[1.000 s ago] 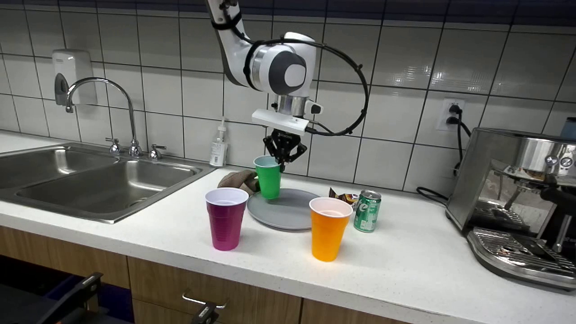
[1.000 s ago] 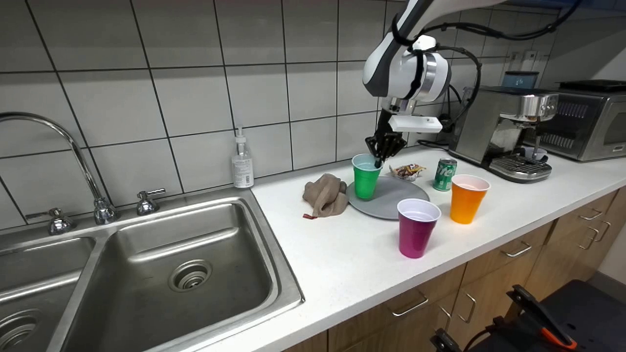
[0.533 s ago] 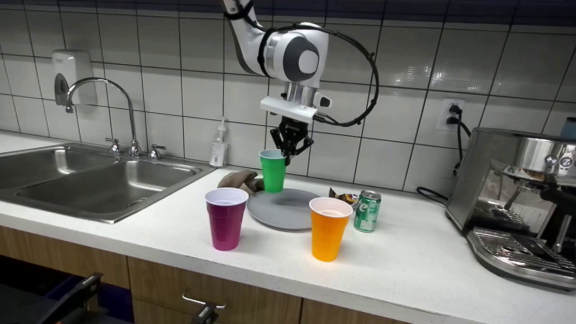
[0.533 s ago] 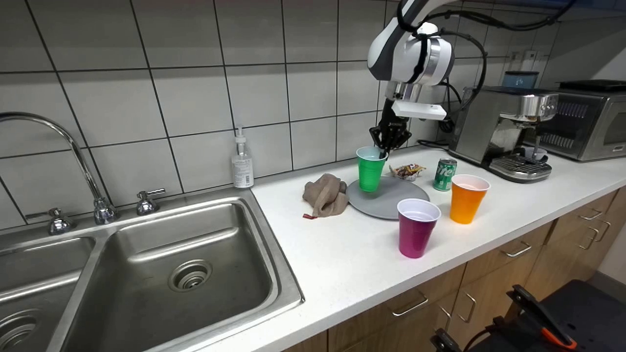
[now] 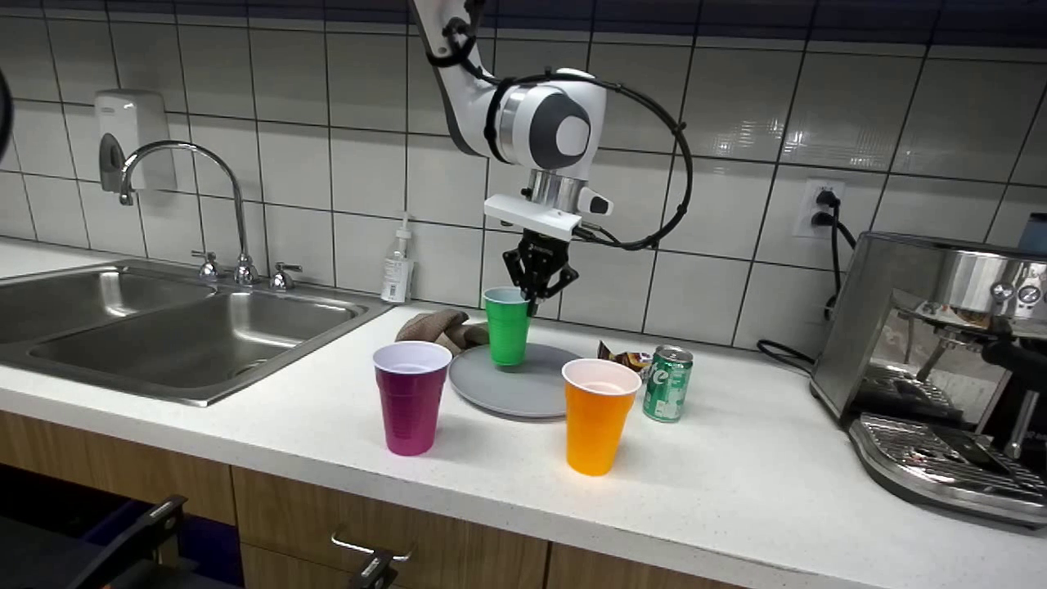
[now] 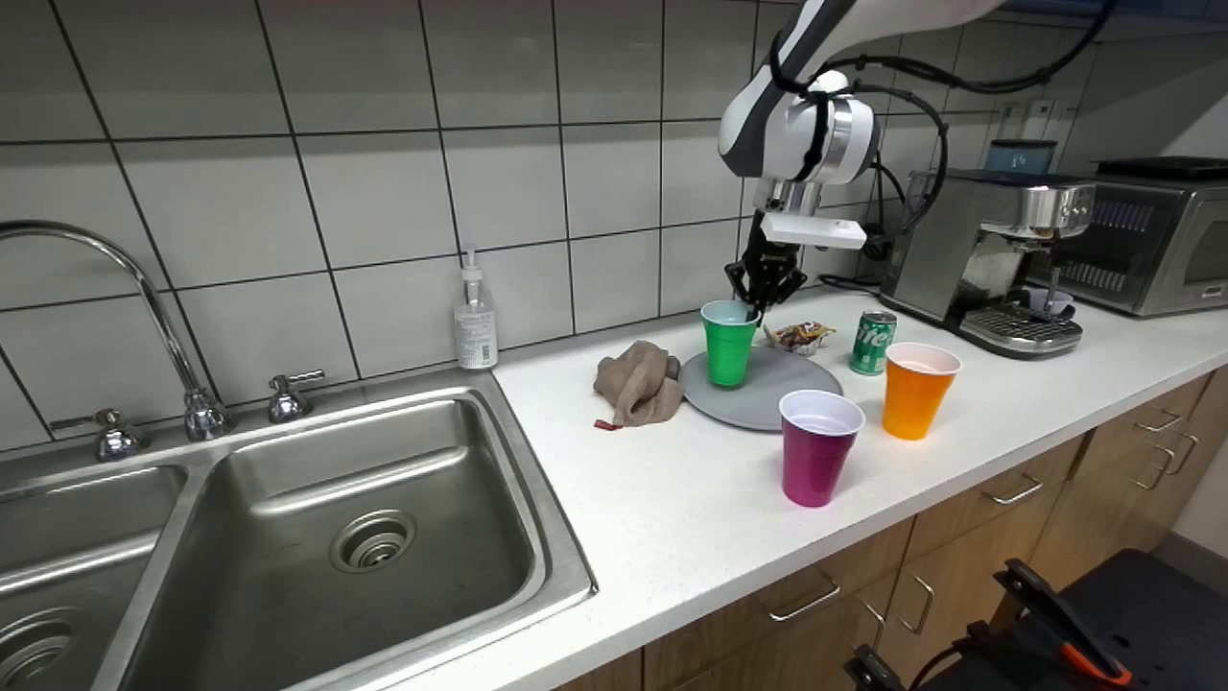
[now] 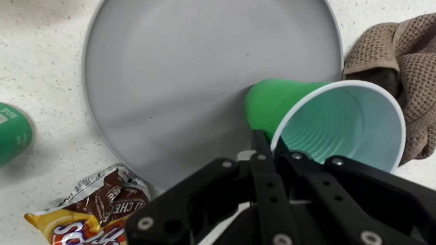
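One green cup (image 5: 507, 334) points mouth upward, long axis near vertical, clamped in the pincer (image 7: 270, 140).

You see smooth plastic (green cup (image 7: 320, 122)), matt finish (plate (image 7: 170, 85)), rough weave (cloth (image 7: 419, 75)), gloss (wrapper (image 7: 98, 204)), polished metal (tap (image 6: 166, 326)), grained wood (drawer front (image 5: 393, 525)).

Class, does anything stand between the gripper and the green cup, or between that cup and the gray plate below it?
Nothing visible does: the gripper pinches the green cup by its rim, with only the gray plate under the base.
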Robot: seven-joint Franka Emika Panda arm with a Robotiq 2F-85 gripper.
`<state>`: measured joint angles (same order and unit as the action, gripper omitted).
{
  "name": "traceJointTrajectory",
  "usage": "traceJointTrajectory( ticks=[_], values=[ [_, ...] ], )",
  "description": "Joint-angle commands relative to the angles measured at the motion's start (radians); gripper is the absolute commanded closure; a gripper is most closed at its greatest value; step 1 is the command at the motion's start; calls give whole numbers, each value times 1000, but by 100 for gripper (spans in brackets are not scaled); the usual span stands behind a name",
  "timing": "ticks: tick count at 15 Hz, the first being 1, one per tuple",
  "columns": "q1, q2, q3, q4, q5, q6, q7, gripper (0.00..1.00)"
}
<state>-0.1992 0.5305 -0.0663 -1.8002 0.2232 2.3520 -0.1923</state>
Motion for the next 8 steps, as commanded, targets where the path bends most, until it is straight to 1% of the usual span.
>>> traceJointTrajectory(
  ticks=[1,8],
  values=[
    [4,74,-5,89,-31,-25,70,99],
    [2,112,-2,142,-36,-29,90,99]
  ],
)
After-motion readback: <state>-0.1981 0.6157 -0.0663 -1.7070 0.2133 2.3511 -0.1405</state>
